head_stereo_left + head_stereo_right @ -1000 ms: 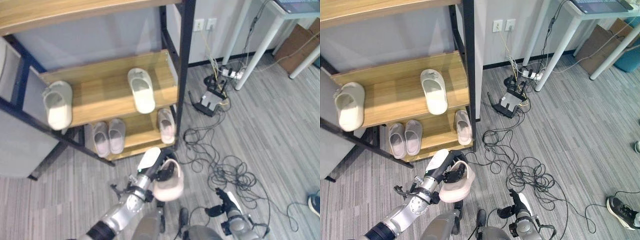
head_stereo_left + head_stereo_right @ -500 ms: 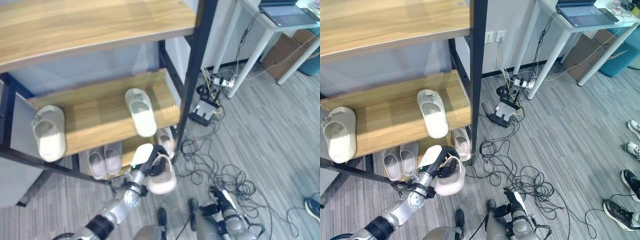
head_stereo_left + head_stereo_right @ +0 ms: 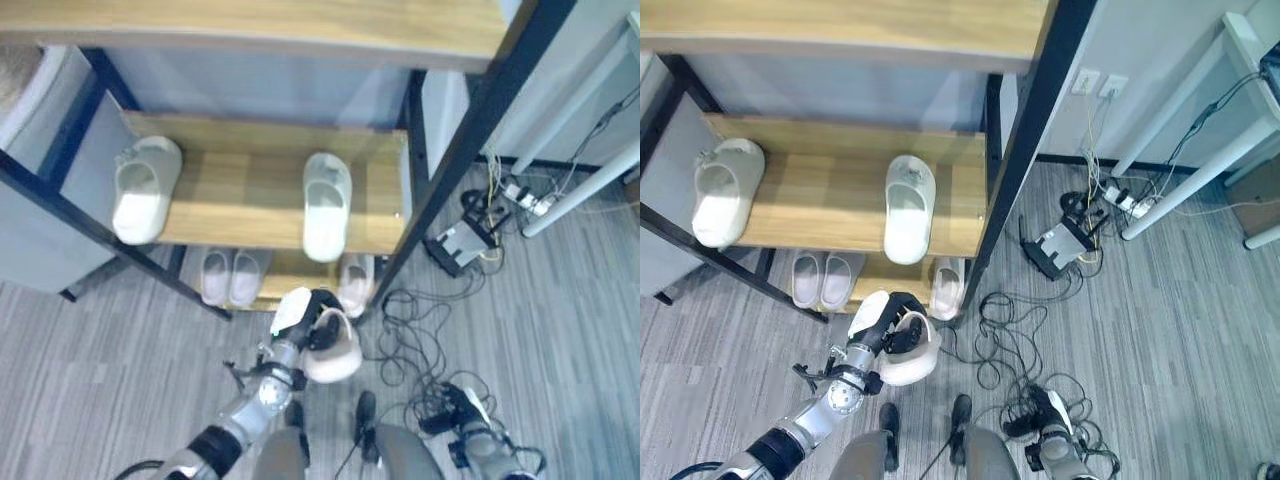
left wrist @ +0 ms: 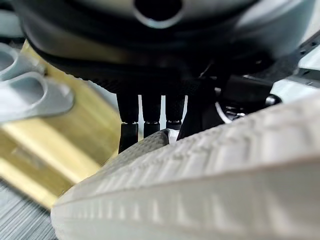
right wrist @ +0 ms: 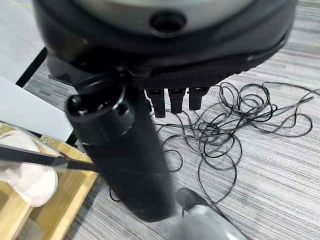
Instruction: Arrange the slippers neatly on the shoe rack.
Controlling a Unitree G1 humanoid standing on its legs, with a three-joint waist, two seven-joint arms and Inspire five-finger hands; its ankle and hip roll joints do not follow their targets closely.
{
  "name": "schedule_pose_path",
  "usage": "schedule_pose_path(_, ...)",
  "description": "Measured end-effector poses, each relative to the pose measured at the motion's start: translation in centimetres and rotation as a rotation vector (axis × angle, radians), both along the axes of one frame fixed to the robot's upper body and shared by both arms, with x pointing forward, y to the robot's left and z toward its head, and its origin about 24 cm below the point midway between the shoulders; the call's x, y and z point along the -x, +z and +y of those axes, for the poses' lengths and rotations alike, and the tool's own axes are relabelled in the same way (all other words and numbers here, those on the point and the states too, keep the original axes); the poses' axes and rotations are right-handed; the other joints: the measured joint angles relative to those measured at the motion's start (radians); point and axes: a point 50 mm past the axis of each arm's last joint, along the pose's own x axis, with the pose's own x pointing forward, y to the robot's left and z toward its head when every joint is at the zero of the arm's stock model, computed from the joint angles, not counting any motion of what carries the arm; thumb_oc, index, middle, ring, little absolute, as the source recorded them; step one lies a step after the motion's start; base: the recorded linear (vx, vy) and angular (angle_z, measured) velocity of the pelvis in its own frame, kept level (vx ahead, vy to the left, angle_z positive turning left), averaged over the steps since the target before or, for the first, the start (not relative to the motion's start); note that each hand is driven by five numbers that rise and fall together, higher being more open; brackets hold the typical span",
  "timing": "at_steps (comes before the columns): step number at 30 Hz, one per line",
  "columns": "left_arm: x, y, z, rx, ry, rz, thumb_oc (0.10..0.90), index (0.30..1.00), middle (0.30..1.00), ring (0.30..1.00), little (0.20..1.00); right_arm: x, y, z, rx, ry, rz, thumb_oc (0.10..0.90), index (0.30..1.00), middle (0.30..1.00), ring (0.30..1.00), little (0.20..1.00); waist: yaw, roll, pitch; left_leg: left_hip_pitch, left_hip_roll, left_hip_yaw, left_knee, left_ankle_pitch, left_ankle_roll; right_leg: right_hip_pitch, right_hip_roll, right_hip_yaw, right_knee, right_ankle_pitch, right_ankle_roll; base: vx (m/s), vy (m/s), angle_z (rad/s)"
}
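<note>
- Left hand (image 3: 878, 325), lower centre of frame, fingers curled round a pale pink slipper (image 3: 908, 355), held in front of the shoe rack (image 3: 840, 205), just below its bottom shelf.
- Middle shelf: white slipper (image 3: 910, 206) right of centre, cream slipper (image 3: 722, 190) at far left edge.
- Bottom shelf: pair of pale slippers (image 3: 822, 279) side by side, one more slipper (image 3: 947, 288) by the rack's right post.
- Right hand (image 3: 462, 420), bottom right, low over tangled cables (image 3: 1015, 340) on grey floor; wrist view shows fingers open, holding nothing.
</note>
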Motion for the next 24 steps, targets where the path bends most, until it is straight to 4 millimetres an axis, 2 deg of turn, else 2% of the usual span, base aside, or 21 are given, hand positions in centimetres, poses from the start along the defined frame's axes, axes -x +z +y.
schedule_pose_path(4,-3.4,3.2,0.8,-0.055,0.035,-0.127,0.400,0.300,0.300,0.300,0.300,-3.9,2.2,0.0,0.018,0.008,-0.114,0.800,0.900,0.900,0.900,0.900,-0.003,-0.013,0.119,-0.170,0.006,0.007,0.237,-0.088,0.024,-0.154,-0.034,0.019,0.193,-0.059,0.008,-0.01,0.060,-0.04)
schedule_pose_path(8,-3.8,3.9,1.2,-0.062,0.055,-0.167,0.400,0.300,0.300,0.300,0.300,-4.5,2.7,-0.2,0.033,0.003,-0.138,0.800,0.900,0.900,0.900,0.900,-0.004,-0.008,0.140,-0.209,0.005,0.015,0.311,-0.122,0.038,-0.193,-0.042,0.041,0.255,-0.077,0.020,0.03,0.081,-0.07)
schedule_pose_path(9,-4.2,5.1,1.1,-0.061,0.053,-0.234,0.400,0.300,0.300,0.300,0.300,-4.8,2.9,-0.4,0.050,0.001,-0.153,0.800,0.900,0.900,0.900,0.900,0.000,-0.001,0.139,-0.263,0.007,0.013,0.382,-0.157,0.045,-0.250,-0.047,0.055,0.326,-0.111,0.019,-0.01,0.042,0.01)
schedule_pose_path(12,-5.0,7.3,1.2,-0.061,0.063,-0.335,0.400,0.300,0.300,0.300,0.300,-5.5,3.5,-0.2,0.055,0.010,-0.186,0.800,0.900,0.900,0.900,0.900,-0.002,0.004,0.142,-0.340,0.009,0.019,0.446,-0.176,0.053,-0.329,-0.047,0.067,0.387,-0.124,0.024,-0.01,0.042,-0.07)
schedule_pose_path(13,-5.8,8.9,0.9,-0.062,0.068,-0.403,0.400,0.300,0.300,0.300,0.300,-5.8,3.8,-0.3,0.071,0.021,-0.199,0.800,0.900,0.900,0.900,0.900,-0.005,0.013,0.146,-0.391,0.014,0.022,0.489,-0.190,0.059,-0.379,-0.047,0.072,0.420,-0.129,0.025,-0.01,0.030,-0.11)
schedule_pose_path(17,-7.3,13.3,0.1,-0.106,0.075,-0.592,0.400,0.300,0.300,0.300,0.300,-6.8,4.6,-0.2,0.100,0.057,-0.237,0.800,0.900,0.900,0.900,0.900,-0.012,0.019,0.149,-0.488,0.021,0.028,0.550,-0.201,0.068,-0.481,-0.047,0.086,0.478,-0.134,0.023,0.01,0.018,-0.07)
schedule_pose_path(18,-7.7,15.4,-0.3,-0.104,0.079,-0.678,0.400,0.300,0.300,0.300,0.300,-7.2,5.1,0.0,0.110,0.075,-0.265,0.800,0.900,0.900,0.900,0.900,-0.022,0.024,0.148,-0.536,0.021,0.025,0.573,-0.202,0.069,-0.527,-0.049,0.088,0.500,-0.137,0.023,0.00,0.000,0.00)
schedule_pose_path(20,-7.8,17.9,-0.7,-0.093,0.076,-0.786,0.400,0.300,0.300,0.300,0.300,-7.9,5.9,-0.1,0.115,0.090,-0.310,0.800,0.900,0.900,0.900,0.900,-0.028,0.026,0.150,-0.592,0.023,0.023,0.603,-0.204,0.072,-0.582,-0.052,0.089,0.530,-0.139,0.021,0.00,0.000,0.00)
schedule_pose_path(22,-8.0,19.6,-1.3,-0.094,0.076,-0.847,0.400,0.300,0.300,0.300,0.300,-8.5,6.5,0.0,0.124,0.103,-0.336,0.800,0.900,0.900,0.900,0.900,-0.038,0.030,0.150,-0.630,0.028,0.025,0.613,-0.203,0.071,-0.624,-0.049,0.096,0.536,-0.137,0.019,-0.01,0.020,-0.06)
schedule_pose_path(24,-8.0,22.6,-2.2,-0.159,0.067,-1.012,0.400,0.300,0.300,0.300,0.300,-9.7,8.1,-0.4,0.148,0.135,-0.410,0.800,0.900,0.900,0.900,0.900,-0.038,0.044,0.151,-0.735,0.036,0.024,0.658,-0.207,0.078,-0.724,-0.049,0.100,0.575,-0.136,0.011,0.02,0.022,-0.07)
